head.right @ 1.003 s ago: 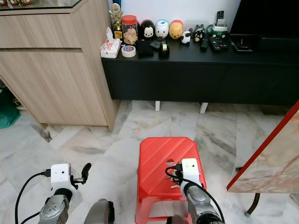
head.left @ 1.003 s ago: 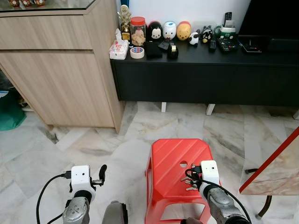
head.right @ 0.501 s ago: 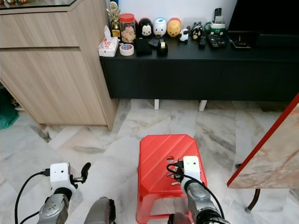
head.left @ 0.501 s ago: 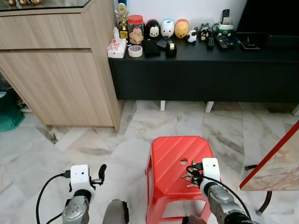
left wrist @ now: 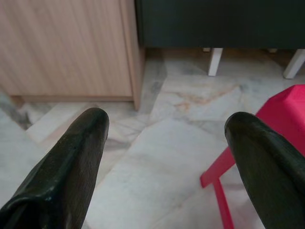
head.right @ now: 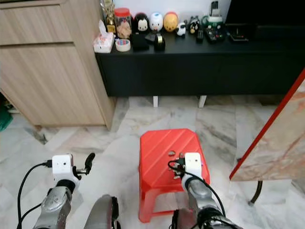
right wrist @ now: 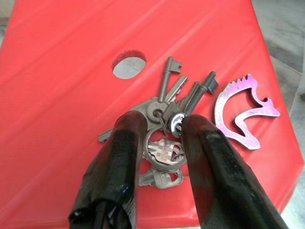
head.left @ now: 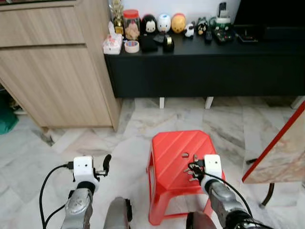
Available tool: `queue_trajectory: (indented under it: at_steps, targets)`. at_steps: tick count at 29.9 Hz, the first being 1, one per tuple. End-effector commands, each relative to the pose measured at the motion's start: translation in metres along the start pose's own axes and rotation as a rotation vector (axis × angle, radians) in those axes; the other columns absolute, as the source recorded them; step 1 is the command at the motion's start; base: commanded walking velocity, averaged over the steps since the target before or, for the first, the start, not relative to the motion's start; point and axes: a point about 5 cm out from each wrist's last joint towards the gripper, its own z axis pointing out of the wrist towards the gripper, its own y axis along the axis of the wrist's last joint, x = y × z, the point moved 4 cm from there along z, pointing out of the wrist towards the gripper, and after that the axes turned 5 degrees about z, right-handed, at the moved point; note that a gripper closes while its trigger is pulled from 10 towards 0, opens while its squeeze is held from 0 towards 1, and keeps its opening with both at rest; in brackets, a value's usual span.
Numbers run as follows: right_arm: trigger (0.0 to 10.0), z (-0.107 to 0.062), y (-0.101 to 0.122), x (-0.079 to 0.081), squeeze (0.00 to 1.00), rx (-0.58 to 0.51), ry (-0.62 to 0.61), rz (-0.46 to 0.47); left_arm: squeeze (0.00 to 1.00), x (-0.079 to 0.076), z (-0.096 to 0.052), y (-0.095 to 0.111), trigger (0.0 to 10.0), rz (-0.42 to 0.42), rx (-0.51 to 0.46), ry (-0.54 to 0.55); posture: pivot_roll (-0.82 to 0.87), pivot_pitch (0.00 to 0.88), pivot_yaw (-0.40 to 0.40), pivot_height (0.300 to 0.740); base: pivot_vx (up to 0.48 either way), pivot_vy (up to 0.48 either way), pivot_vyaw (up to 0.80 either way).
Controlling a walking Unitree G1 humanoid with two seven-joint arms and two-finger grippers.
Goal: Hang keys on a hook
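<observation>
A bunch of metal keys point(right wrist: 164, 107) with a pink horse-shaped tag point(right wrist: 243, 112) lies on the top of a red plastic stool point(head.left: 171, 148), just beside its round hole. My right gripper point(right wrist: 163, 123) is low over the stool, its two black fingers closed in on the key ring from both sides. In the eye view the keys point(head.left: 190, 171) show right at that gripper's tip. My left gripper point(left wrist: 167, 129) is held open over the marble floor to the left of the stool, with nothing between its fingers.
A long black console point(head.left: 200, 67) with figurines, tape and remotes stands ahead against the wall. A wooden cabinet point(head.left: 52, 67) is at the left. A marble table top with a red edge point(head.left: 281, 152) juts in close on the right.
The whole picture has shifted, so the camera has moved; stool and console now sit higher in view. My right gripper stays at the keys on the stool. The left arm is unchanged.
</observation>
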Motion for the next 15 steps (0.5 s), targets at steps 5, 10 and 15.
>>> queue_trajectory:
  at_steps: [5, 10, 15]
  targets:
    - [10.0, 0.002, 0.01, 0.002, 0.0, -0.018, 0.01, 0.014, 0.0, -0.005, 0.001, 0.018, 10.0, -0.011, -0.052, -0.018, 0.11, 0.152, 0.017, 0.602, 0.0, 0.0, 0.0]
    - [10.0, 0.003, 0.011, 0.005, 0.0, -0.025, 0.017, 0.011, 0.0, -0.009, -0.001, 0.031, 10.0, -0.012, -0.085, -0.035, 0.11, 0.183, 0.022, 0.602, 0.0, 0.0, 0.0]
    - [10.0, 0.002, 0.012, 0.007, 0.0, -0.037, 0.03, 0.0, 0.0, -0.011, -0.006, 0.04, 10.0, -0.015, -0.098, -0.039, 0.12, 0.211, 0.021, 0.602, 0.0, 0.0, 0.0]
